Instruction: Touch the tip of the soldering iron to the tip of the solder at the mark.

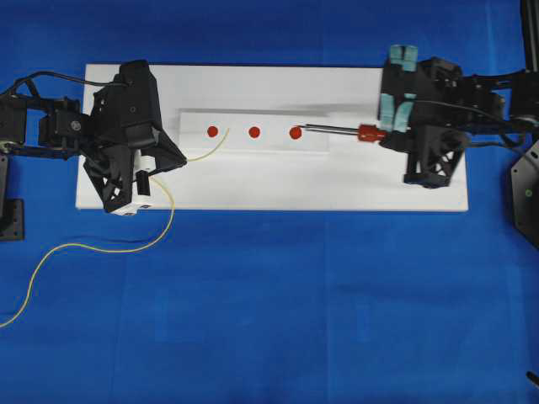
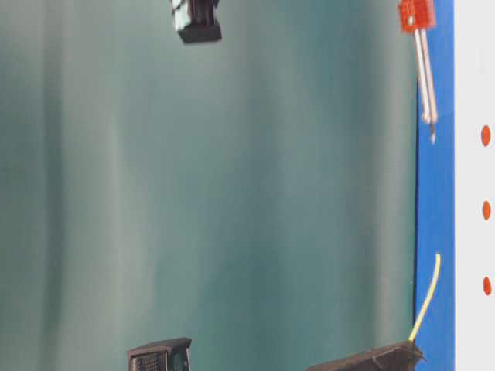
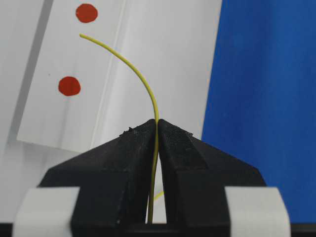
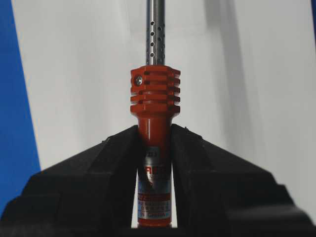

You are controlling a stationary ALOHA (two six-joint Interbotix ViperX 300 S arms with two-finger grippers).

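Three red marks sit in a row on a white board (image 1: 269,185): left (image 1: 213,130), middle (image 1: 254,131), right (image 1: 296,132). My left gripper (image 1: 180,160) is shut on the solder (image 1: 212,150), a thin yellow wire that curves up out of its tips (image 3: 157,123). The wire's free end stops just right of the left mark. The right gripper (image 1: 389,133) is shut on the soldering iron (image 1: 370,133) by its orange-red body (image 4: 154,98). Its metal shaft (image 1: 333,129) points left, and the tip ends beside the right mark. Iron tip and solder tip are far apart.
The rest of the solder (image 1: 84,247) trails off the board across the blue cloth (image 1: 295,303) toward the left edge. The marks lie on a raised white strip (image 1: 253,114). A black base (image 1: 10,220) stands at the far left, another black part (image 1: 524,189) at the right.
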